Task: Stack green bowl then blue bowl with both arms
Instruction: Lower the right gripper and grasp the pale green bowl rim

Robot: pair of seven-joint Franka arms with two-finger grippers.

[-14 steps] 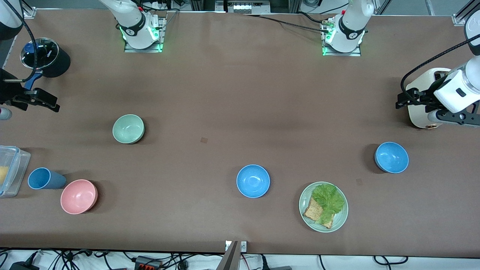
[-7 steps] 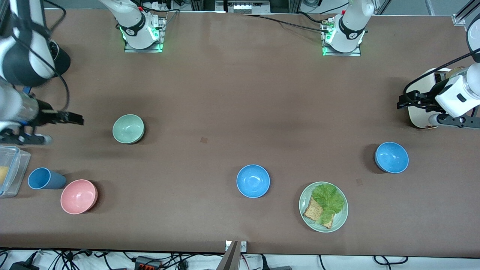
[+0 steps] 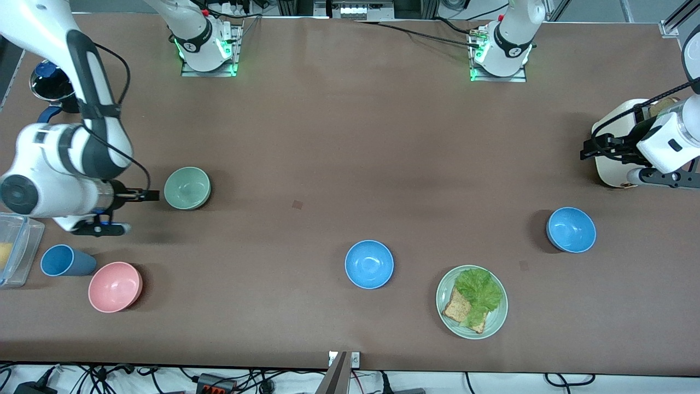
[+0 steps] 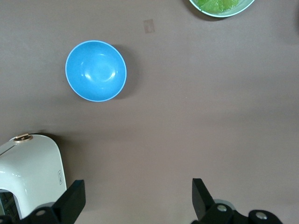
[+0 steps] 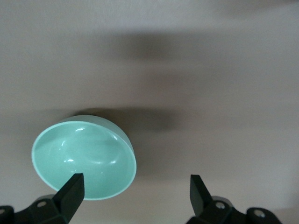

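Observation:
The green bowl [image 3: 187, 188] sits upright on the brown table toward the right arm's end. My right gripper [image 3: 146, 195] hangs open and empty just beside it, on the side toward that end. In the right wrist view the green bowl [image 5: 84, 156] lies by one fingertip of the right gripper [image 5: 135, 189]. Two blue bowls stand on the table: one [image 3: 369, 264] near the middle, the other [image 3: 571, 230] toward the left arm's end. My left gripper [image 3: 589, 150] is open and empty over the white toaster's edge. In the left wrist view the left gripper [image 4: 138, 198] is well apart from the blue bowl [image 4: 96, 71].
A white toaster [image 3: 618, 158] stands at the left arm's end. A green plate [image 3: 495, 320] with lettuce and bread lies near the front edge. A pink bowl [image 3: 115, 287], a blue cup [image 3: 63, 260], a clear container [image 3: 16, 246] and a dark pot [image 3: 49, 82] are at the right arm's end.
My right arm has swung in from the table's end and brought its gripper up beside the green bowl. The left gripper has barely shifted. No bowl has moved.

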